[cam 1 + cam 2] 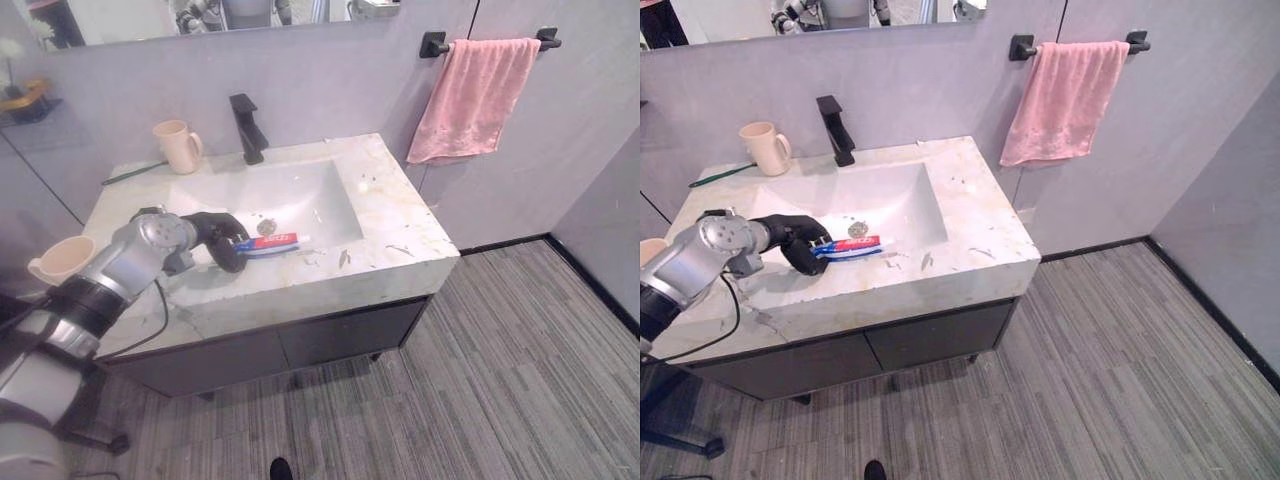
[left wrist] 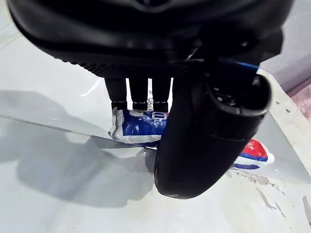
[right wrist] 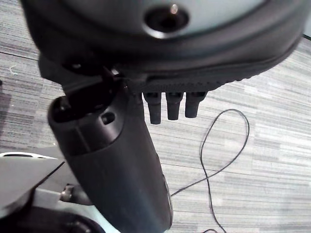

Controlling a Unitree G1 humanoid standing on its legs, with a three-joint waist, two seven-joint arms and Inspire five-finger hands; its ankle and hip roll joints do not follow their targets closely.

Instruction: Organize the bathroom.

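Observation:
A red, white and blue toothpaste tube (image 1: 277, 242) (image 2: 138, 127) lies on the marble counter (image 1: 405, 235) along the front rim of the sink basin (image 1: 300, 190). My left hand (image 1: 216, 236) (image 1: 792, 240) is at the tube's left end. Its fingers (image 2: 139, 92) curl behind the tube and its thumb (image 2: 204, 131) closes over the front. My right hand (image 3: 116, 160) hangs over the grey floor with relaxed fingers and holds nothing.
A beige cup (image 1: 180, 147) stands at the back left of the counter, with a green toothbrush (image 1: 135, 172) lying beside it. A black faucet (image 1: 247, 128) rises behind the basin. A pink towel (image 1: 475, 95) hangs on a wall bar at right. Another beige cup (image 1: 58, 258) shows left of the counter.

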